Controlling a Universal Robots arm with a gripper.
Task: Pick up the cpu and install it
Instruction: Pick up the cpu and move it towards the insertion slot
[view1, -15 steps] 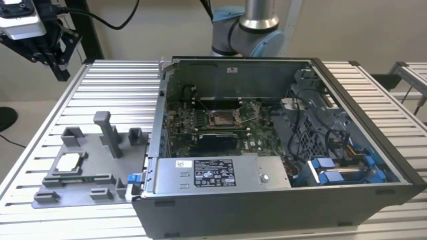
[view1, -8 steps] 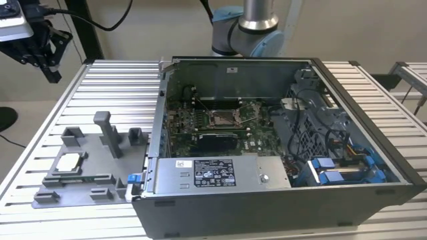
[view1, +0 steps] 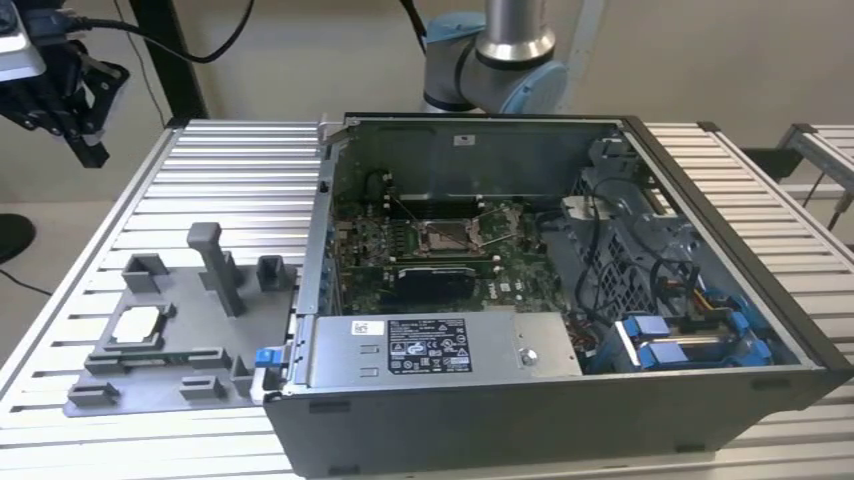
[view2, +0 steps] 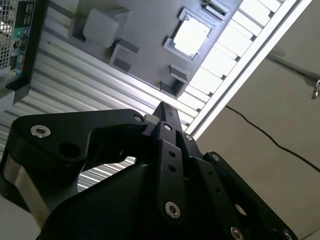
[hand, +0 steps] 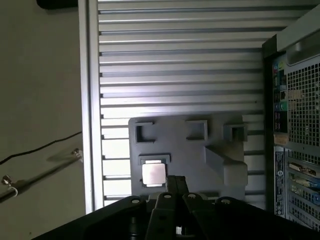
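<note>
The cpu (view1: 138, 323) is a small pale silver square lying flat in a recess of the grey fixture plate (view1: 174, 360), on the exterior view's left, beside the open computer case (view1: 561, 300). It also shows in both wrist views as the cpu (view2: 191, 36) and the cpu (hand: 153, 173), still seated in the fixture. My black gripper (view1: 91, 150) hangs high above the fixture plate. Its fingers (view2: 167, 112) lie together with nothing between them, and they show the same way as fingers (hand: 175, 184). The dark socket (view1: 447, 235) sits in the green board inside the case.
A grey post (view1: 214, 262) and several raised blocks stand on the fixture plate. A silver power supply box (view1: 441, 345) fills the case's near side, with cables and blue parts (view1: 667, 340) on the exterior view's right. The ribbed aluminium table (view1: 227, 180) ends just beside the gripper.
</note>
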